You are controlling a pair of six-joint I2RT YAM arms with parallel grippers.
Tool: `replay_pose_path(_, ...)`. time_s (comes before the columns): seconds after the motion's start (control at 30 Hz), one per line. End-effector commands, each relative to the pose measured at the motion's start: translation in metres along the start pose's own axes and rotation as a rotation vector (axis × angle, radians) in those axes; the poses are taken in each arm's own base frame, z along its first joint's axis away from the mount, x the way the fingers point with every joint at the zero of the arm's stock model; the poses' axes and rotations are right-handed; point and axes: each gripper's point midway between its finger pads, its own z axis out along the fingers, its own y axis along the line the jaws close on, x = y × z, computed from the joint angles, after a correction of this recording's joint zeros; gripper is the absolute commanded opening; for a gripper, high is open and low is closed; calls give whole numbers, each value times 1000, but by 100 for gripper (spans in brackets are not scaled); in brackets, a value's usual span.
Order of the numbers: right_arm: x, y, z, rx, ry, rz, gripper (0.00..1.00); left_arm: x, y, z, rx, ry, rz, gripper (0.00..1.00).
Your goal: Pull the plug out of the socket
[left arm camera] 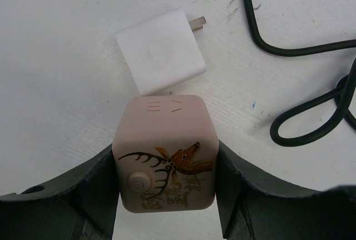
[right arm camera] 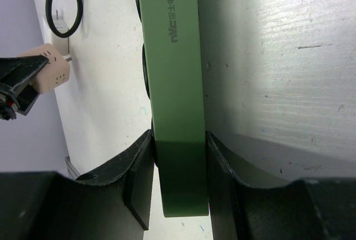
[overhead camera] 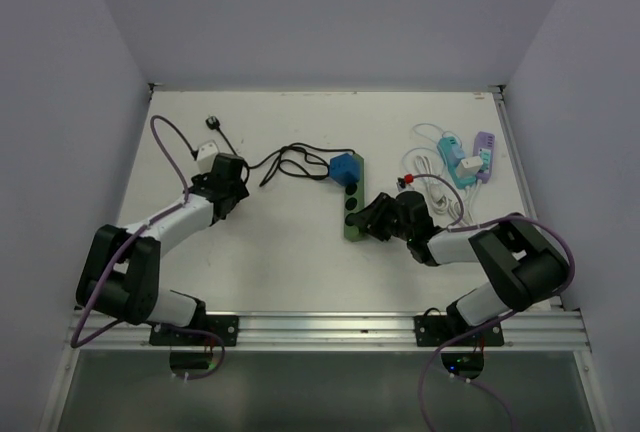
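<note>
We note the left gripper [left arm camera: 167,156] clamped on the pink deer-printed cube plug [left arm camera: 164,129]; right gripper [right arm camera: 179,140] grips the green plastic power strip [right arm camera: 169,56].

Two robot arms stand at the near edge of the table [overhead camera: 280,262]: the left arm [overhead camera: 170,220] and the right arm [overhead camera: 470,244]. One green socket strip [overhead camera: 352,214] lies mid-table, with one blue plug [overhead camera: 347,168] on its far end and three empty round sockets showing. Toward the left edge are two cube-shaped plugs: one pink cube plug [left arm camera: 165,154] printed with a deer, and one white cube plug [left arm camera: 161,51]. One black cable [overhead camera: 290,162] loops between them and the strip. One small black plug [overhead camera: 212,123] lies near the far left corner. By the far right corner are one teal device [overhead camera: 455,157], one purple device [overhead camera: 484,157], and a tangle of white cords [overhead camera: 435,187] too snarled to count.
</note>
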Motion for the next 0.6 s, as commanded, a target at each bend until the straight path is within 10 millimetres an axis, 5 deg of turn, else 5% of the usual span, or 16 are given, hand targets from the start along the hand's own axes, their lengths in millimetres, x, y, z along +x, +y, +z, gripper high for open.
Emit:
replay_pose_path(0.0,45,-107,-25,389,135,-10,0,-24,-10,7,38,-97,-60,44)
replay_pose_path(0.37,43,-84,-27,356,147,-105,0,-11,-5,-7,86,-61,-83,94)
replay_pose_path(0.57,49,-76,-27,347,191,-139,0,-21,-26,-36,234,-30,-119,100)
